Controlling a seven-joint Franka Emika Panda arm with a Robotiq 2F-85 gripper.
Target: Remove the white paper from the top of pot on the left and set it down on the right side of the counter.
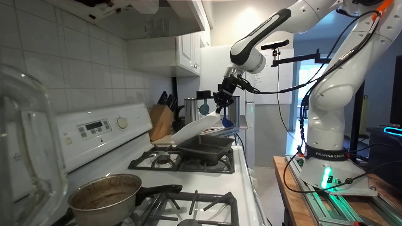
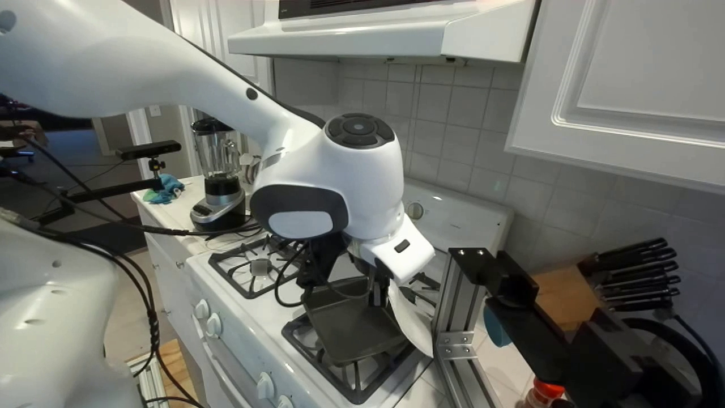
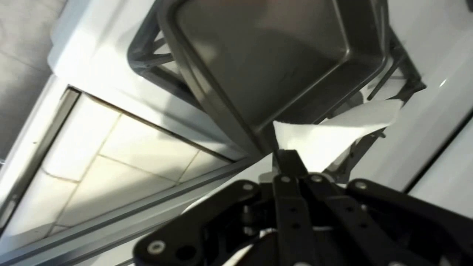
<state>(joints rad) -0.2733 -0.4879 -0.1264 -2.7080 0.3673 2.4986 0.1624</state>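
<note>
The white paper (image 1: 196, 127) hangs at a slant from my gripper (image 1: 218, 110), over the far burner beside the flat dark griddle pan (image 1: 204, 146). The gripper is shut on the paper's upper end. The paper (image 2: 410, 323) also shows in an exterior view, hanging between the griddle pan (image 2: 354, 326) and the metal frame. In the wrist view the closed fingertips (image 3: 290, 159) hold the paper (image 3: 314, 138), which spreads to both sides of them. The pot (image 1: 106, 201) sits uncovered on the near burner in an exterior view, its dark handle pointing right. The pot is out of sight in the wrist view.
A metal frame (image 2: 453, 306) stands at the stove's end. A knife block (image 1: 160, 122) and blue utensils (image 1: 226, 121) are behind the griddle pan. A range hood (image 2: 351, 39) overhangs the stove. A blender (image 2: 218, 187) stands on the counter beside the stove.
</note>
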